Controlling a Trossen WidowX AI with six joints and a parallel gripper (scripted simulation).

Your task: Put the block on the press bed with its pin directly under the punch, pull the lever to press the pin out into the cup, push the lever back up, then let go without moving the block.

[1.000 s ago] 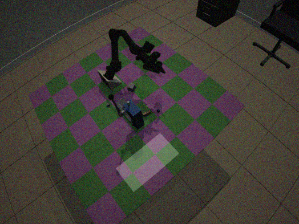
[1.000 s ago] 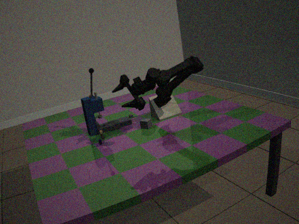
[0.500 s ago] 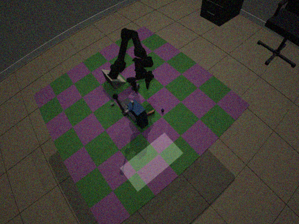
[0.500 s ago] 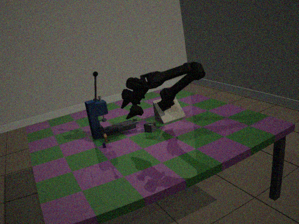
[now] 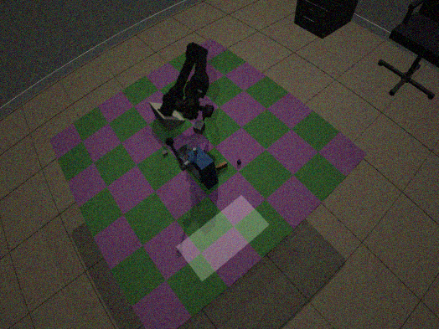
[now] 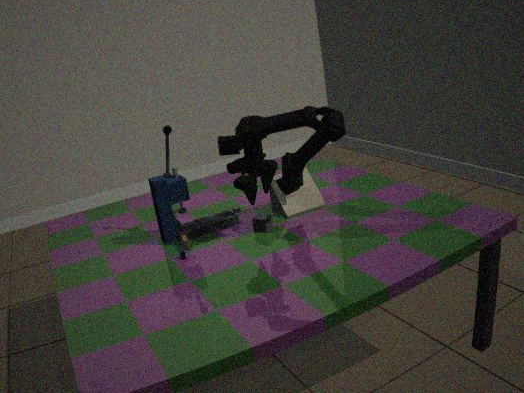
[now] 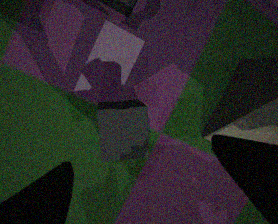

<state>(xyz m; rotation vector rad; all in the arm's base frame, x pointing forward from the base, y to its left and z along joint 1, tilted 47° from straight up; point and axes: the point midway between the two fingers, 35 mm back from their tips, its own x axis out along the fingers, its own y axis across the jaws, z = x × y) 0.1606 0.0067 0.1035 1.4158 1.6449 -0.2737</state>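
Toward the front of the worktop point(image 6: 200, 353) point(image 5: 155, 254) point(image 7: 175, 165), as seen from the exterior side, a small dark piece point(image 6: 183, 254) point(image 5: 239, 161) lies near an orange bar point(image 6: 185, 242) point(image 5: 222, 166); whether either serves the job is unclear. Just beyond stands the blue press point(image 6: 164, 208) point(image 5: 203, 161), its lever point(image 6: 167, 155) point(image 5: 174, 151) upright, which leaves the punch point(image 6: 183, 209) raised and room beneath it for work to be slid in. The cup and the pin cannot be made out in the dim light.

The grey block point(image 6: 261, 224) point(image 5: 199, 125) point(image 7: 125, 132) sits on the worktop, apart from the press and not yet on its bed. Above it hang the jaws, released and spread wide with nothing between them, pointing down, presumably so the fingers can pass either side of the block. In the wrist view it lies ahead of the line between the fingertips, so a small shift over it appears due before lowering. A tilted grip could spoil the pin's alignment later.

Behind, the black arm point(image 6: 290, 120) point(image 5: 186, 78) arches high, likely to keep its links off the block, near a pale wedge point(image 6: 305, 198) point(image 5: 169, 121), before the far wall point(image 6: 240, 48).
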